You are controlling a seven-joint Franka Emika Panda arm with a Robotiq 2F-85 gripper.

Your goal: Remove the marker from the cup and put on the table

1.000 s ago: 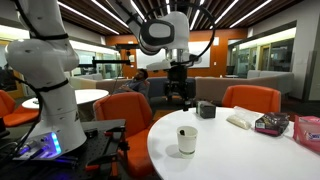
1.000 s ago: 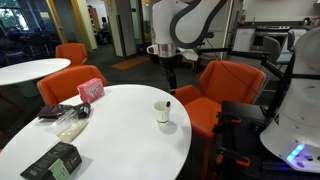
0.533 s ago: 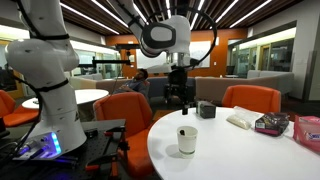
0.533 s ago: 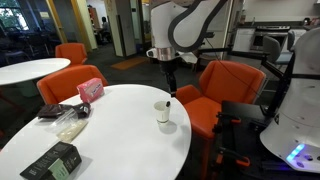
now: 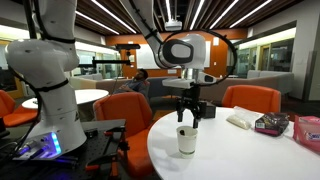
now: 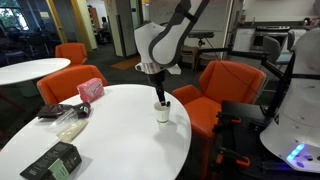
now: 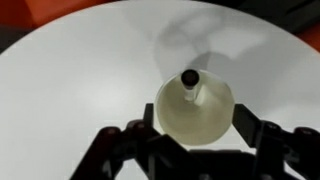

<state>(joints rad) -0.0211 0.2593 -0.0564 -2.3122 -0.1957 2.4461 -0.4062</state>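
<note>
The cream-white cup (image 5: 187,140) stands near the edge of the round white table (image 5: 250,155); it also shows in the other exterior view (image 6: 162,113). In the wrist view the cup (image 7: 200,115) is right below me, and the dark tip of the marker (image 7: 189,77) leans on its far rim. My gripper (image 7: 193,132) is open, one finger on each side of the cup, just above its rim. In both exterior views the gripper (image 5: 188,110) (image 6: 158,93) hangs straight over the cup.
A dark boxy container (image 5: 206,110) sits behind the cup. A clear bag (image 5: 240,120), a dark packet (image 5: 270,124) and a pink box (image 5: 310,132) lie farther along the table. Orange chairs (image 5: 125,115) (image 6: 230,85) ring the table. A smaller round table (image 6: 30,70) stands farther back.
The arm shifted slightly to over the cup and came down; the open fingers now flank the cup. The cup and marker have not moved.
</note>
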